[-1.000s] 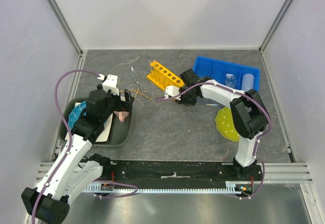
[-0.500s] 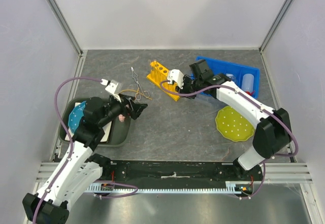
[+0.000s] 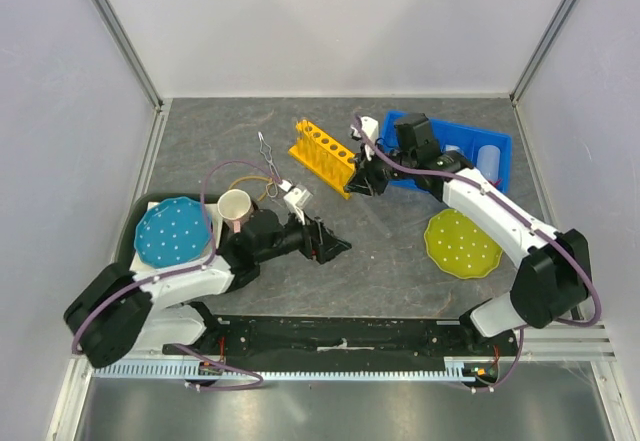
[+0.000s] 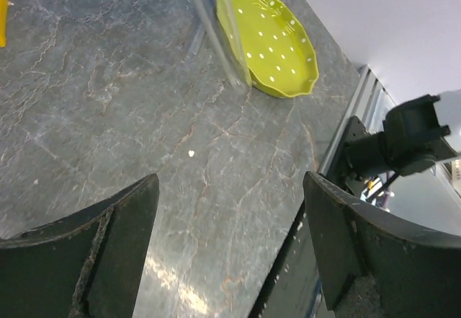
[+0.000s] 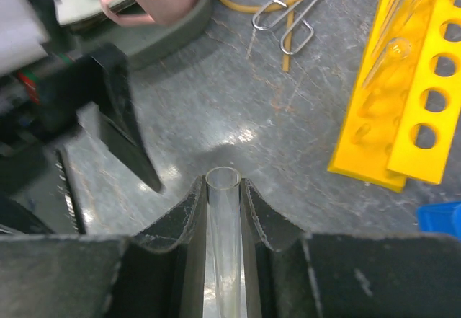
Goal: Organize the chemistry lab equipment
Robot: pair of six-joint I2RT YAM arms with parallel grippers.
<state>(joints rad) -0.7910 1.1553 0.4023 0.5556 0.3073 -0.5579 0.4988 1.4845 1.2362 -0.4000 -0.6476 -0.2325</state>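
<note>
My right gripper (image 5: 223,184) is shut on a thin clear rod (image 5: 222,246) and holds it above the table beside the yellow holed rack (image 3: 322,154), which also shows in the right wrist view (image 5: 410,109) with one rod standing in it. Metal tongs (image 5: 292,19) and the tan rubber loop (image 5: 248,4) lie left of the rack. My left gripper (image 3: 330,246) is open and empty, low over the table middle (image 4: 230,188). The white bottle (image 3: 488,158) and a small clear flask (image 3: 455,153) sit in the blue bin.
The blue bin (image 3: 420,126) is at the back right. A green dotted plate (image 3: 462,243) lies in front of it. At the left a dark tray (image 3: 215,261) holds a blue dotted plate (image 3: 172,231) and the cream mug (image 3: 237,206).
My left gripper has let go of the mug in the tray and swung right and down to the table middle. My right gripper has moved back toward the rack, holding a rod.
</note>
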